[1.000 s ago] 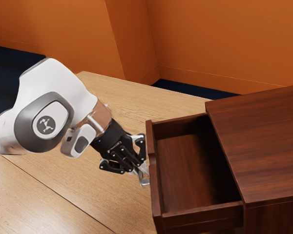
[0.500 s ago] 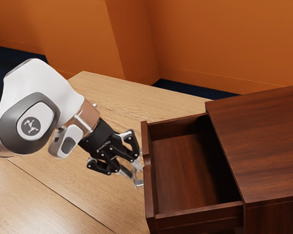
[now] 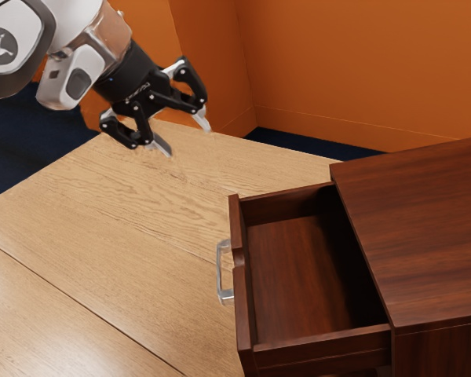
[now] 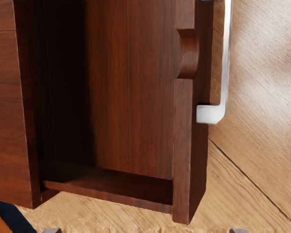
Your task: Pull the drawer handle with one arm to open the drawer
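The dark wooden drawer (image 3: 298, 275) stands pulled out of the cabinet (image 3: 416, 228), its inside bare. Its metal handle (image 3: 223, 272) sticks out of the drawer front toward the exterior view's left. My gripper (image 3: 180, 133) hangs open in the air at the upper left of the exterior view, well away from the handle, with nothing between its fingers. In the wrist view the open drawer (image 4: 121, 97) and its handle (image 4: 222, 63) lie below my hand.
The cabinet sits on a light wooden table (image 3: 102, 236) with bare surface to the exterior view's left of the drawer. Orange walls (image 3: 337, 55) rise behind, and dark blue floor (image 3: 31, 126) lies past the table's far edge.
My gripper let go of the handle and rose up and to the exterior view's left, its fingers spread. The drawer has stayed pulled out.
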You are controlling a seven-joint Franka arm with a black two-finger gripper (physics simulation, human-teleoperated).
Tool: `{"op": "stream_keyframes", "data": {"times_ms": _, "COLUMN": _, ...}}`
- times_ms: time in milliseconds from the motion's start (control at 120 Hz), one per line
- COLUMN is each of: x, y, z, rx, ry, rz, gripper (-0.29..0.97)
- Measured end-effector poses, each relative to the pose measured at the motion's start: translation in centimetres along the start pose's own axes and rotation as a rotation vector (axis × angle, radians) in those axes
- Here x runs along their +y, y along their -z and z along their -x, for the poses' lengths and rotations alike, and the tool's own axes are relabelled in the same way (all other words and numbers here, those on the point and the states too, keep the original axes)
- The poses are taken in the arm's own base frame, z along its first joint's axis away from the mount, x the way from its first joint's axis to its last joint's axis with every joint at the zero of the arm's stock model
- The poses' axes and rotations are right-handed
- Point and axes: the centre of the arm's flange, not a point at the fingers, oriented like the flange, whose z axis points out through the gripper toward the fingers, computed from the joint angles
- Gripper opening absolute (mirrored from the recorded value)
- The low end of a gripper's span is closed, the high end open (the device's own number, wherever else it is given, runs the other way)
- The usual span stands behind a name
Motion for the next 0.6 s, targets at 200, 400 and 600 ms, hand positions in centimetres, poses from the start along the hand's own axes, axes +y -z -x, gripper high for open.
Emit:
{"op": "stream_keyframes", "data": {"times_ms": 200, "x": 2.3, "y": -1.6, "z": 2.4, "rx": -0.009, "ry": 0.392, "rz": 0.269, "gripper": 0.59}}
{"op": "stream_keyframes", "data": {"times_ms": 400, "x": 3.4, "y": -2.3, "z": 2.5, "rx": -0.022, "ry": 0.689, "rz": 0.362, "gripper": 0.64}}
{"op": "stream_keyframes", "data": {"times_ms": 600, "x": 5.2, "y": -1.8, "z": 3.5, "rx": -0.054, "ry": 0.928, "rz": 0.392, "gripper": 0.67}}
